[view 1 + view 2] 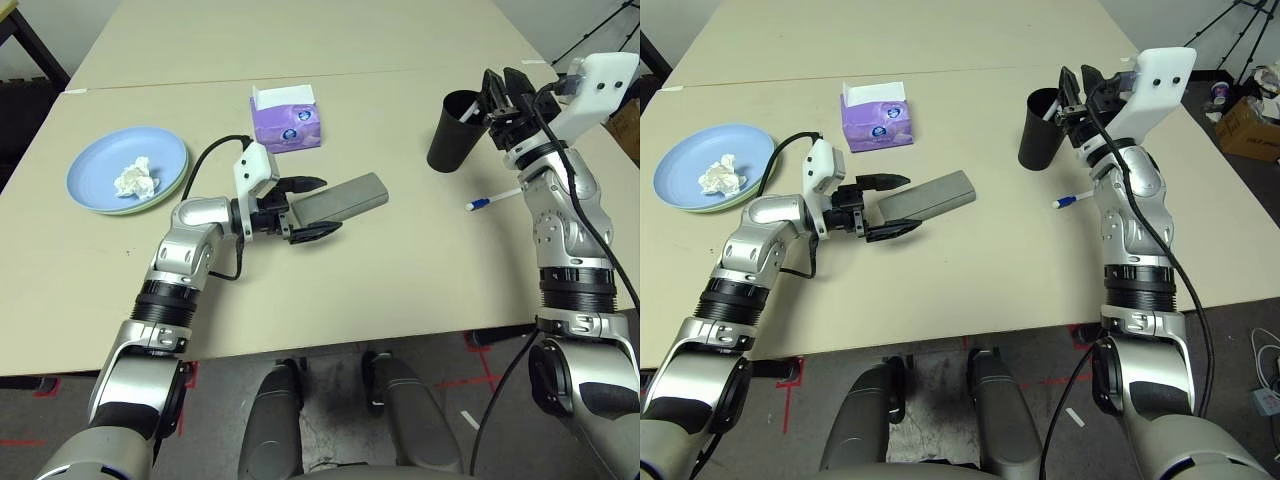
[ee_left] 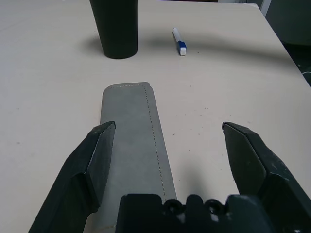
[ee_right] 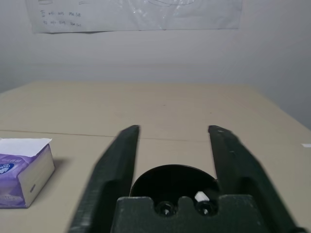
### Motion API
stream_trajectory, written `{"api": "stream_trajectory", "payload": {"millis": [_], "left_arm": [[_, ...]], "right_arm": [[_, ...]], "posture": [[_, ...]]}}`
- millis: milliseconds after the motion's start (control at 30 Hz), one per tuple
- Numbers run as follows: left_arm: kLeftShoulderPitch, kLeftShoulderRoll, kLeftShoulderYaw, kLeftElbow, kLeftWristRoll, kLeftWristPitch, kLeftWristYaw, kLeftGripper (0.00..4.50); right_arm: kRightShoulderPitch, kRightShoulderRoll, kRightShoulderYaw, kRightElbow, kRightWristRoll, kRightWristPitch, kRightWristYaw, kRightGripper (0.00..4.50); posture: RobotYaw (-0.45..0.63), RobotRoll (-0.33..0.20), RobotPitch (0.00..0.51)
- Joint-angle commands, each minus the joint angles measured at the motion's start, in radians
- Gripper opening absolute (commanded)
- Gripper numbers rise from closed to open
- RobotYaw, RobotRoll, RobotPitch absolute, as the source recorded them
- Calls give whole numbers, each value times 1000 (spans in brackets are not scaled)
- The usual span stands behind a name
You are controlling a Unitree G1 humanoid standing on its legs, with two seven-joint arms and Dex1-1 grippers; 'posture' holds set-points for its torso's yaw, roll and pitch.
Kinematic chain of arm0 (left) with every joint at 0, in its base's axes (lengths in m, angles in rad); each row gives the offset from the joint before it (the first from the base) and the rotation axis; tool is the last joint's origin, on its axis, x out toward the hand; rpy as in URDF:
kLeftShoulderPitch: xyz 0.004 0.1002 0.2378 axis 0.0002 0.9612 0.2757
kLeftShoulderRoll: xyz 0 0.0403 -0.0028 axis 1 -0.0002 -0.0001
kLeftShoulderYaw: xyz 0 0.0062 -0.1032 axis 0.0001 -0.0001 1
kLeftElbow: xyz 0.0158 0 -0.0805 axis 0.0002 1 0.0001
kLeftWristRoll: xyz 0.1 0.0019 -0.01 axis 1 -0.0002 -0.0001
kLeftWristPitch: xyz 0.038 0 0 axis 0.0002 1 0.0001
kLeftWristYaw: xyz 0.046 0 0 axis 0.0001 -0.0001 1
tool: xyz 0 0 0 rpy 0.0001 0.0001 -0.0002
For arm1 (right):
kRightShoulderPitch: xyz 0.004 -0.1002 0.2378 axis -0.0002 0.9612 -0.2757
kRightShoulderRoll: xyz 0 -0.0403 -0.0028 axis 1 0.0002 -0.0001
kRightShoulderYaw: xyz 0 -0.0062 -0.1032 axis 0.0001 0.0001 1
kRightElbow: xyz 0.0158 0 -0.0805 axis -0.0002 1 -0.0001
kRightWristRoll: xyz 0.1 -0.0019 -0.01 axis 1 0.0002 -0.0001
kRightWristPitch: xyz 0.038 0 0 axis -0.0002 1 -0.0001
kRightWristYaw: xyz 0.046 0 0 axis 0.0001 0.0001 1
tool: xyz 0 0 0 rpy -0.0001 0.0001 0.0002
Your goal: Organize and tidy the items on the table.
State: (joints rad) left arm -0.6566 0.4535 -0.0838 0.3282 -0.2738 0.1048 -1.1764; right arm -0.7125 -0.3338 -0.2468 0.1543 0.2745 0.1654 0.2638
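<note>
A grey glasses case lies mid-table, its near end between the fingers of my left gripper, which stands open around it; in the left wrist view the case sits closer to one finger, with a gap to the other. My right gripper hovers open just over the black cup at the far right. Inside the cup the white end of a pen shows. Another white pen with a blue cap lies on the table near the cup. A crumpled tissue rests on the light blue plate, stacked on a pale green plate.
A purple tissue box stands behind the case, toward the table's far side. A seam where a second table joins runs behind it. The stacked plates sit at the left edge.
</note>
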Motion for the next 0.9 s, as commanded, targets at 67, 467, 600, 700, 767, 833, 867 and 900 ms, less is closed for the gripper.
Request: {"api": "stream_trajectory", "payload": {"millis": [67, 467, 600, 700, 767, 833, 867, 900], "left_arm": [[7, 3, -12, -13, 1, 9, -7, 4500], [5, -2, -14, -17, -2, 19, -7, 4500], [11, 1, -15, -12, 4, 13, -5, 4500], [18, 3, -13, -18, 3, 17, -2, 4500], [22, 4, -12, -23, 2, 19, -1, 4500], [24, 5, -13, -26, 3, 20, 1, 4500], [26, 6, -13, -27, 4, 20, 1, 4500], [27, 6, -13, -29, 4, 20, 2, 4500]], "right_arm": [[-4, -17, 13, -22, -11, -9, 12, 4447], [60, -231, 321, -46, 5, -170, 737, 4447], [15, -299, 390, 60, -54, -240, 886, 4447], [-37, -325, 412, 150, -85, -272, 968, 4447], [-69, -352, 434, 199, -106, -282, 1038, 4447], [-110, -382, 459, 263, -137, -297, 1110, 4447], [-128, -392, 469, 287, -149, -298, 1138, 4447], [-145, -401, 478, 310, -161, -296, 1165, 4447]], "posture": [[-104, 0, 187], [-104, 0, 188], [-95, 0, 191], [-89, 0, 193], [-89, 0, 193], [-84, 0, 193], [-84, 0, 193], [-84, 0, 192]]}}
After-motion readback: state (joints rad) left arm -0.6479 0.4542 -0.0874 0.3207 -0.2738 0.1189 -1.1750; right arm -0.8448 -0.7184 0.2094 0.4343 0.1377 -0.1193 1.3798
